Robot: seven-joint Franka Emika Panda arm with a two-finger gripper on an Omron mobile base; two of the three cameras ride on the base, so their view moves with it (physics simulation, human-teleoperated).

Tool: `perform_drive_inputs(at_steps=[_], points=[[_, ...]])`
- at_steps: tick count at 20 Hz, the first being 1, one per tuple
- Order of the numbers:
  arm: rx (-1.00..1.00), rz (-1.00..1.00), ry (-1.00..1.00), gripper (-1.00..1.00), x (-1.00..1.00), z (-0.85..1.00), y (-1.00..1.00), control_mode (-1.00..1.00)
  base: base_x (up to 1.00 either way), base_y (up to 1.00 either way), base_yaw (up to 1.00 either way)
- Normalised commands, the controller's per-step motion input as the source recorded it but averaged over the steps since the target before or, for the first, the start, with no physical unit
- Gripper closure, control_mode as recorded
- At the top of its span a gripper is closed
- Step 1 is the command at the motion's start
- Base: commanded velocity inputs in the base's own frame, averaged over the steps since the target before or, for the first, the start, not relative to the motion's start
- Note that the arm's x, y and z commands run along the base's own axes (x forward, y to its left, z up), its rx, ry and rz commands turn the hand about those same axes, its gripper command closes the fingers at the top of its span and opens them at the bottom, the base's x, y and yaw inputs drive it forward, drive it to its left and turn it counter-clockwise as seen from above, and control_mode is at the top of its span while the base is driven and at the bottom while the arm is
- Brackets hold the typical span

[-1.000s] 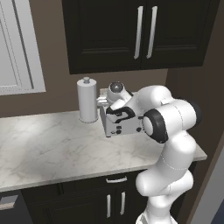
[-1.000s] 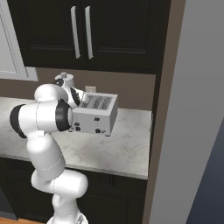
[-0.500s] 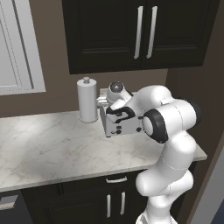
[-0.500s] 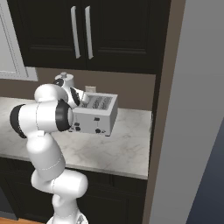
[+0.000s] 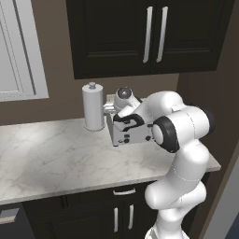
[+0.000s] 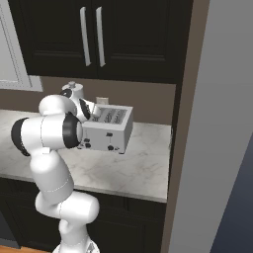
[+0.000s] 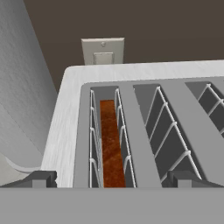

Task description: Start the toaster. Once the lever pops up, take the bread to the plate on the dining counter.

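Note:
The silver-white toaster (image 5: 132, 136) (image 6: 109, 131) stands at the back of a marble worktop (image 5: 51, 154). In the hand view I look down into its slots (image 7: 166, 127). The bread (image 7: 111, 148), an orange-brown slice, sits deep in the leftmost slot. My gripper (image 7: 113, 179) hovers just above the toaster's front edge, open, its fingertips (image 7: 41, 178) spread to either side of that slot, touching nothing. From the left base view the hand (image 5: 125, 119) hangs over the toaster's top. The plate and the dining counter are out of view.
A white paper-towel roll (image 5: 93, 107) (image 7: 22, 87) stands close to the toaster's left. A wall outlet (image 7: 103, 51) is behind it. Dark upper cabinets (image 5: 149, 32) hang above, and a tall grey panel (image 6: 217, 123) closes the worktop's right end.

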Motion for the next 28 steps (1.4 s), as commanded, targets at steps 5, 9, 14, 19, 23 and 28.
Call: perform_drive_inputs(at_steps=[5, 9, 14, 19, 23, 28], points=[[0.0, 0.0, 0.0, -1.0, 0.0, 0.0, 0.0, -1.0, 0.0, 0.0, 0.0], [0.0, 0.0, 0.0, -1.0, 0.0, 0.0, 0.0, -1.0, 0.0, 0.0, 0.0], [0.0, 0.0, 0.0, -1.0, 0.0, 0.0, 0.0, -1.0, 0.0, 0.0, 0.0], [0.0, 0.0, 0.0, -1.0, 0.0, 0.0, 0.0, -1.0, 0.0, 0.0, 0.0], [0.0, 0.0, 0.0, -1.0, 0.0, 0.0, 0.0, -1.0, 0.0, 0.0, 0.0], [0.0, 0.0, 0.0, -1.0, 0.0, 0.0, 0.0, -1.0, 0.0, 0.0, 0.0]])
